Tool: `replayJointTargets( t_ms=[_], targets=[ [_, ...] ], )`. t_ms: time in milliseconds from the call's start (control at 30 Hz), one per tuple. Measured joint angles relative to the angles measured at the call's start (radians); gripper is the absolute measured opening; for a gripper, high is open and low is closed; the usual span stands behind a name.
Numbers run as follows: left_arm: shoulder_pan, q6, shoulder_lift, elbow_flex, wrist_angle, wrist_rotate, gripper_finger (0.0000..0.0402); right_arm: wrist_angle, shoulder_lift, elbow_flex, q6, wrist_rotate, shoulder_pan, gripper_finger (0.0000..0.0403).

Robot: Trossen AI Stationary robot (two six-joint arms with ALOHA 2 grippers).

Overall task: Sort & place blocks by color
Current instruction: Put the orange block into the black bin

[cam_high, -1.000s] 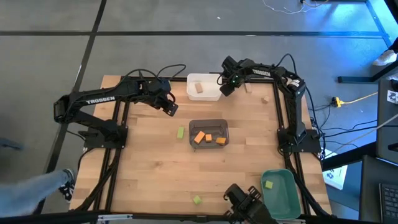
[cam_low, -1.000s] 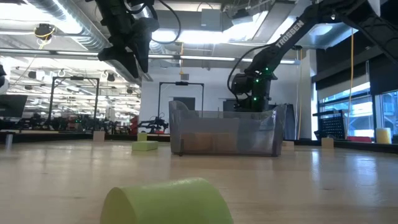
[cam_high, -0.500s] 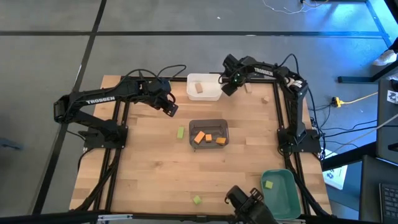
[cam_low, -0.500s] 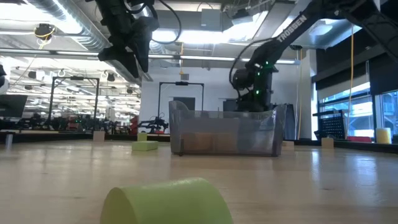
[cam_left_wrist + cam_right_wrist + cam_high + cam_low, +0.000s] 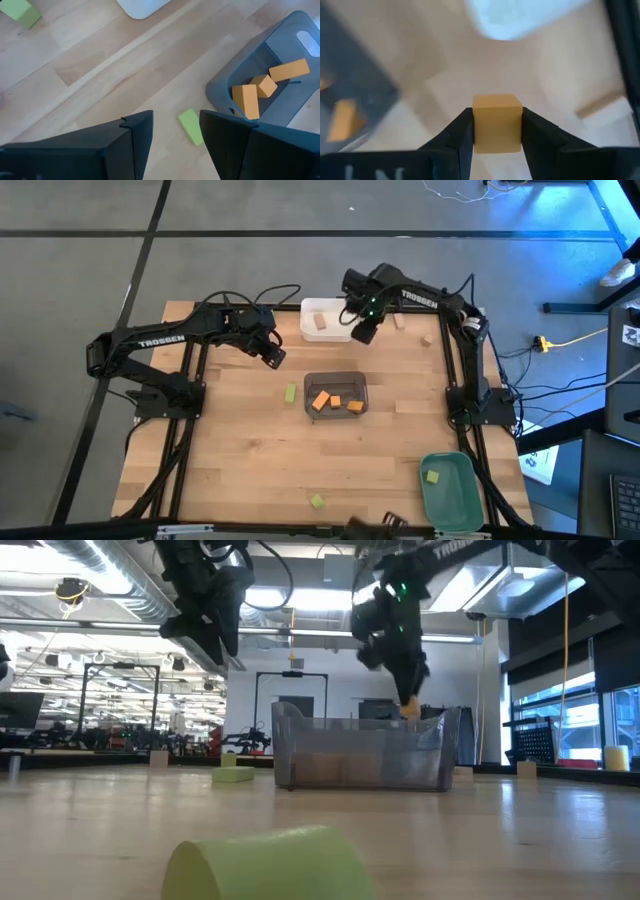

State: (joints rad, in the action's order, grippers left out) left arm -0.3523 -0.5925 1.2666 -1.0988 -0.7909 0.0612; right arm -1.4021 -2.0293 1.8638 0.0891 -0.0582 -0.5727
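From above, the right gripper point(image 5: 361, 335) hangs beside the white bin point(image 5: 322, 321), the left gripper point(image 5: 277, 358) near a green block point(image 5: 291, 393) left of the grey bin point(image 5: 336, 379), while its wrist view shows fingers apart and the right wrist view alone shows fingers clamped on an orange block point(image 5: 497, 122).

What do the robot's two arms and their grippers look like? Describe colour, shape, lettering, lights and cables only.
Both arms are dark, slim and jointed, each with white TROSSEN lettering on a link. The left gripper and right gripper each end in two dark, wedge-shaped fingers. Black cables loop off the arms near their wrists. A small green light glows by the right arm's wrist.
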Motion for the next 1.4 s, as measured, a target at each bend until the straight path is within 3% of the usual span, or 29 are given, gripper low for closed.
replayJointTargets(
  t_ms=[267,600,833,1033,1400],
  targets=[
    [0.000,0.028,0.000,0.000,-0.002,0.000,0.0153,-0.076,0.000,0.053,0.020,-0.089,0.218,0.0129],
    [0.000,0.083,0.000,0.000,-0.013,-0.002,0.0153,-0.047,0.000,-0.042,-0.059,-0.139,0.413,0.0129],
    [0.000,0.106,0.000,0.000,-0.038,-0.004,0.0153,0.099,0.000,-0.169,-0.113,-0.128,0.451,0.0129],
    [0.000,0.106,0.000,0.000,-0.040,-0.004,0.0153,0.126,0.000,-0.215,-0.121,-0.056,0.453,0.0129],
    [0.015,0.097,0.000,0.000,-0.040,-0.004,0.0153,0.220,0.000,-0.312,-0.110,-0.057,0.453,0.0151]
  ],
)
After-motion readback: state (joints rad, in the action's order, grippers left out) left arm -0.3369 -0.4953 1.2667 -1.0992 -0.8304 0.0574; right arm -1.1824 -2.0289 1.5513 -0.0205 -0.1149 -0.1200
